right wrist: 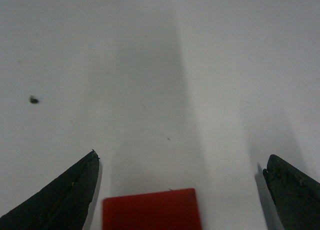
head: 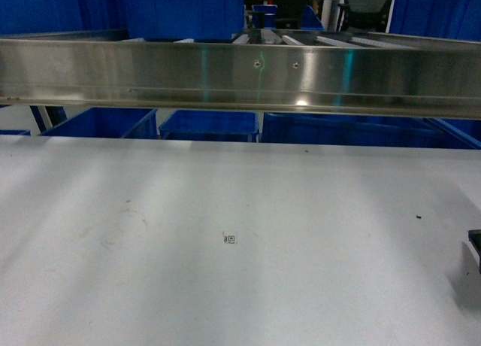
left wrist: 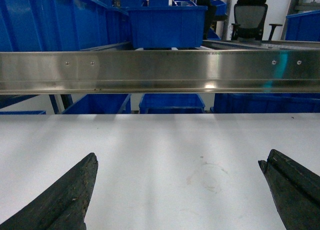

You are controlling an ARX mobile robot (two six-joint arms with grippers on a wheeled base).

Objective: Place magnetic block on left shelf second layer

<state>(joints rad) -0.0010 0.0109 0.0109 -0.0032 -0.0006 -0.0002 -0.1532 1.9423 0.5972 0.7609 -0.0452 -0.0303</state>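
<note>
**Red block waits between the claw tips**

The magnetic block (right wrist: 151, 210) is seen lying flat on the white desk (right wrist: 160, 65), between the spread tips of the right claw (right wrist: 180, 190). Nothing is pinched yet. The left claw (left wrist: 177, 190) is spread wide and empty, facing the left shelf (left wrist: 160, 70). The block is judged small, hard and light; its two flat sides should be squeezed.

The magnetic block (right wrist: 151, 209) is a small red piece with a plain flat top face and squarish outline, lying flat on the white tabletop; only its upper part shows at the bottom edge of the right wrist view. The left shelf (head: 240, 77) is a shiny stainless-steel rack whose broad horizontal crossbar spans the head view, with white rollers behind it.
</note>
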